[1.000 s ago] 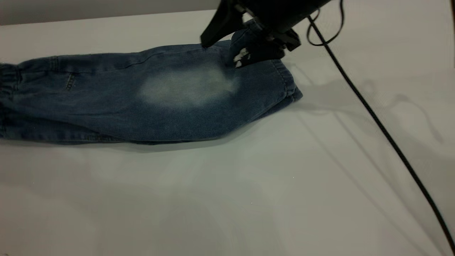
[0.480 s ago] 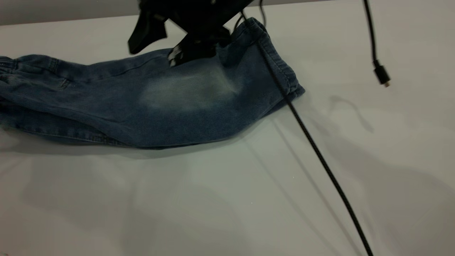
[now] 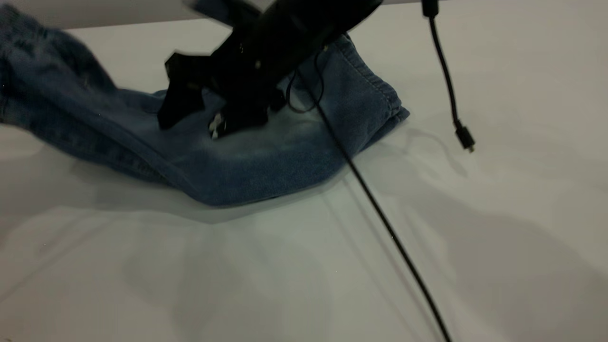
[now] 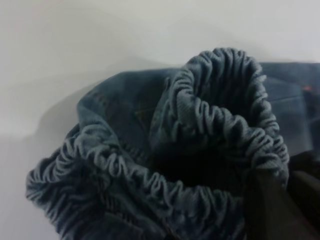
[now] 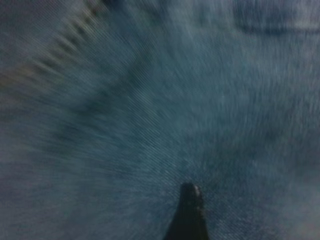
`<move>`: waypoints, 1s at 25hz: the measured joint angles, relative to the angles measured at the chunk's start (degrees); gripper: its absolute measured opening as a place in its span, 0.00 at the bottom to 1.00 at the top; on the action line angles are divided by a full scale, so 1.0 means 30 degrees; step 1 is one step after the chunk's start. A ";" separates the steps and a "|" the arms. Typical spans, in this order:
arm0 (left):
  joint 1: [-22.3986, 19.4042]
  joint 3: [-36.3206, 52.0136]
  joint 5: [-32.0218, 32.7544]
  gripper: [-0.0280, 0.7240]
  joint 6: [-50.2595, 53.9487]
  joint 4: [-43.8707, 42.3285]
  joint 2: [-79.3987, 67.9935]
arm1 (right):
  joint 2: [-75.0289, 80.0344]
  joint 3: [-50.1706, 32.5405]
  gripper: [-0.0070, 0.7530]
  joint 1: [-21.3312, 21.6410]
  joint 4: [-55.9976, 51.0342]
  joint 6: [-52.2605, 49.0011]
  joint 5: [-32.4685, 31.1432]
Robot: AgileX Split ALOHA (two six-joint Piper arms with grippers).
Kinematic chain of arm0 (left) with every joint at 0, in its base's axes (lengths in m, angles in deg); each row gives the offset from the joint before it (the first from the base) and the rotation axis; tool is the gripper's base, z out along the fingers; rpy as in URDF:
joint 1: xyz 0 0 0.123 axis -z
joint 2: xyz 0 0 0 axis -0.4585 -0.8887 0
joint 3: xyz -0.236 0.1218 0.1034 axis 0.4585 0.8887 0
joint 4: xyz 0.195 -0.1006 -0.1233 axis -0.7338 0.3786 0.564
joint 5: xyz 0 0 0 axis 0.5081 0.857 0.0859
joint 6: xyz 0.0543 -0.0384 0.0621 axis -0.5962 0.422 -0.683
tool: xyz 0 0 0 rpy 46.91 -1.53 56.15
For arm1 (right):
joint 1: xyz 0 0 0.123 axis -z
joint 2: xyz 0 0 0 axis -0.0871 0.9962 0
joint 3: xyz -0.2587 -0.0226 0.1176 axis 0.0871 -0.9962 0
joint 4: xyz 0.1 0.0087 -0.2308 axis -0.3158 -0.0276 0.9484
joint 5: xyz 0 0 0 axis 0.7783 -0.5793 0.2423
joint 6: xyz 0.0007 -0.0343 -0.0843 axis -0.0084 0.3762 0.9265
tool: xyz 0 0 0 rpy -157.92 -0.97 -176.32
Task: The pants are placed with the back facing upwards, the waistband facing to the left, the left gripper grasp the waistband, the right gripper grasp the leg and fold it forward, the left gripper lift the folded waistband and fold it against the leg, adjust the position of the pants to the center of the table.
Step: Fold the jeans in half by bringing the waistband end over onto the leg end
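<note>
I am folding a pair of blue jeans [image 3: 266,156] on the white table [image 3: 304,266]. The jeans lie at the far left part of the table, with the leg cuff [image 3: 380,102] pointing right and the bunched waistband [image 4: 165,165] lifted up at the left.

My left gripper [image 4: 280,200] is right at the waistband. I see one dark finger [image 4: 267,207] pressed against the stretchy, wrinkled edge, so I think it is clamped on the waistband, holding it up off the table.

My right gripper [image 3: 190,114] is low over the middle of the leg, and its two fingers stand apart in the exterior view. One dark fingertip [image 5: 187,212] is right against the denim. A black cable [image 3: 375,204] hangs from my arm and runs across the table toward the near right.

I judge I am in the last fold, bringing the waistband over onto the leg. To do it well, I should keep a firm pinch on the waistband and carry it right in a smooth arc, not too fast. My right gripper should get out of the way so the cloth can land flat. I should line the waistband up with the cuff, then let go softly. The cable might catch the cloth, so I must watch it.
</note>
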 joint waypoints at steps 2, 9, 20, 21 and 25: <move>0.0541 0.0000 -0.0058 0.16 0.0172 0.0020 0.0936 | 0.0231 0.0038 0.70 -0.0344 -0.0028 0.0000 -0.0058; 0.3165 -0.0017 -0.0875 0.16 0.1190 0.0474 0.1801 | 0.0298 0.0347 0.70 -0.1802 0.0055 0.0000 -0.0288; 0.3791 -0.0032 -0.1448 0.16 0.0659 0.0635 0.1801 | -0.0843 0.0347 0.70 -0.1286 0.1293 0.0000 -0.1633; 0.3791 -0.0032 -0.1448 0.16 0.0659 0.0618 0.1801 | -0.1049 0.0367 0.70 -0.1197 0.1456 0.0000 -0.1643; 0.3773 -0.0032 -0.1403 0.16 0.0466 0.0581 0.1801 | -0.1652 0.0521 0.70 -0.0526 0.3211 -0.1012 -0.1700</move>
